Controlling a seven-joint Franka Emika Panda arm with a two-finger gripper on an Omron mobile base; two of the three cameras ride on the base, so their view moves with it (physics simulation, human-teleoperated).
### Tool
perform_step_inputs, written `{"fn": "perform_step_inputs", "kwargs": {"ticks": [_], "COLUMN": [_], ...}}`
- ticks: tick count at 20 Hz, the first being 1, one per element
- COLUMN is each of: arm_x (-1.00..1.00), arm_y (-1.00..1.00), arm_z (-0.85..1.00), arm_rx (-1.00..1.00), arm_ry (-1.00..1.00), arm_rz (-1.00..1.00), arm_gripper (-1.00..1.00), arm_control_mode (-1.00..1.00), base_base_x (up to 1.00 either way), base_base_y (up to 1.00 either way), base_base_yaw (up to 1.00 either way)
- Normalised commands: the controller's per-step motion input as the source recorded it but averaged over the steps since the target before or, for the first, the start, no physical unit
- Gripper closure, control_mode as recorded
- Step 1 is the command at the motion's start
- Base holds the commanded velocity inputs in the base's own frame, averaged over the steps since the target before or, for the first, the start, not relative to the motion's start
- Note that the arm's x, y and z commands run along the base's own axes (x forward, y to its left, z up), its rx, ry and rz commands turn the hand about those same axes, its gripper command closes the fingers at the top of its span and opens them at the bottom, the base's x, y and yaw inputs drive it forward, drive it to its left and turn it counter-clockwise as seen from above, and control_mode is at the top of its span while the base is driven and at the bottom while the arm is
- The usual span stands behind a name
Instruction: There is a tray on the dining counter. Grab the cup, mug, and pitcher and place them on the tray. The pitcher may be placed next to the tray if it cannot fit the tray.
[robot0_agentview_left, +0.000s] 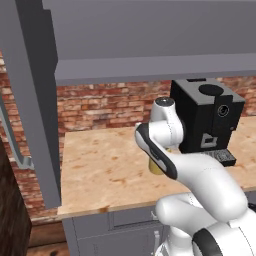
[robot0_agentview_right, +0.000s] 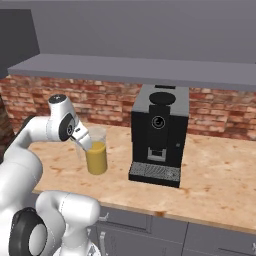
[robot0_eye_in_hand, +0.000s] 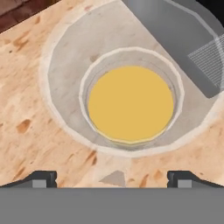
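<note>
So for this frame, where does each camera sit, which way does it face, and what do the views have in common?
Left base view: behind the arm, to its left, facing the brick wall; white arm lower right covers most of the clear glass pitcher of orange-yellow liquid.
Right base view: behind, to its right; arm lower left, pitcher beside the black coffee machine.
Hand view: straight down into the pitcher; open gripper at bottom.
All share the pitcher and the wood-grain counter.

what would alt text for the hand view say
Looking straight down into the clear pitcher of orange-yellow liquid on a light wood counter, the open gripper beside it. A black coffee machine's base sits at the top right.
</note>
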Motion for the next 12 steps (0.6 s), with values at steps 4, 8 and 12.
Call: {"fn": "perform_step_inputs", "kwargs": {"ticks": [4, 8, 12], "arm_x": [0.14, 0.03, 0.01], "arm_y": [0.0, 0.0, 0.0], "arm_z": [-0.05, -0.06, -0.09], "arm_rx": [0.0, 0.0, 0.0], "arm_ry": [0.0, 0.0, 0.0], "arm_rz": [-0.04, -0.01, 0.0], "arm_gripper": [-1.0, -1.0, -1.0], "arm_control_mode": [-1.0, -1.0, -1.0], "base_base_x": [0.0, 0.0, 0.0], "base_base_y": [0.0, 0.0, 0.0], "base_base_yaw": [0.0, 0.0, 0.0]}}
